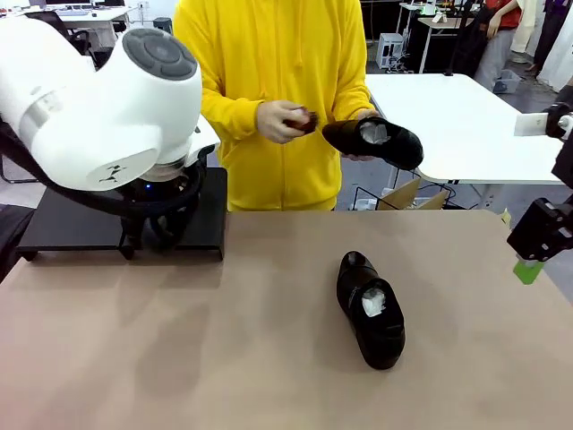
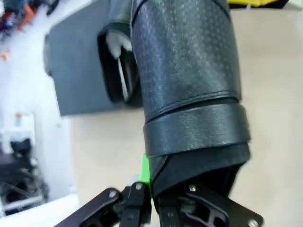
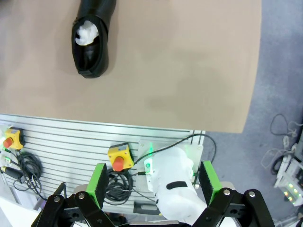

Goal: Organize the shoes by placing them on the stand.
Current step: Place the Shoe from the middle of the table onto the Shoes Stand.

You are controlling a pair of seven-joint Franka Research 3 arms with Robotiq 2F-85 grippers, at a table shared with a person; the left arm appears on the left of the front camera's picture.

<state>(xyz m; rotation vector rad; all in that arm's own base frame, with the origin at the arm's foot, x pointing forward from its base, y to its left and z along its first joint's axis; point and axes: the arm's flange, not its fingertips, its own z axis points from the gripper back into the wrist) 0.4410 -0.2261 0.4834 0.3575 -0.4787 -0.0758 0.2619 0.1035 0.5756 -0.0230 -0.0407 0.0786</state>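
My left gripper (image 2: 150,177) is shut on the edge of a glossy black shoe (image 2: 189,85), which hangs over the flat black stand (image 2: 80,66). Beside it, over the stand, I see another shoe opening with white paper (image 2: 116,52). From the front, the left arm covers that gripper (image 1: 161,226) at the stand (image 1: 63,224). A second shoe (image 1: 370,309) lies on the beige table, right of centre, also in the right wrist view (image 3: 92,42). The person holds a third shoe (image 1: 376,141) in the air. My right gripper (image 3: 154,182) is open with nothing between its fingers, at the table's right edge (image 1: 537,242).
The person in a yellow hoodie stands at the far side, holding a small dark brown brush (image 1: 303,120) in the other hand. Below my right gripper are the table's near edge (image 3: 142,125) and a slotted base with yellow stop buttons (image 3: 118,158).
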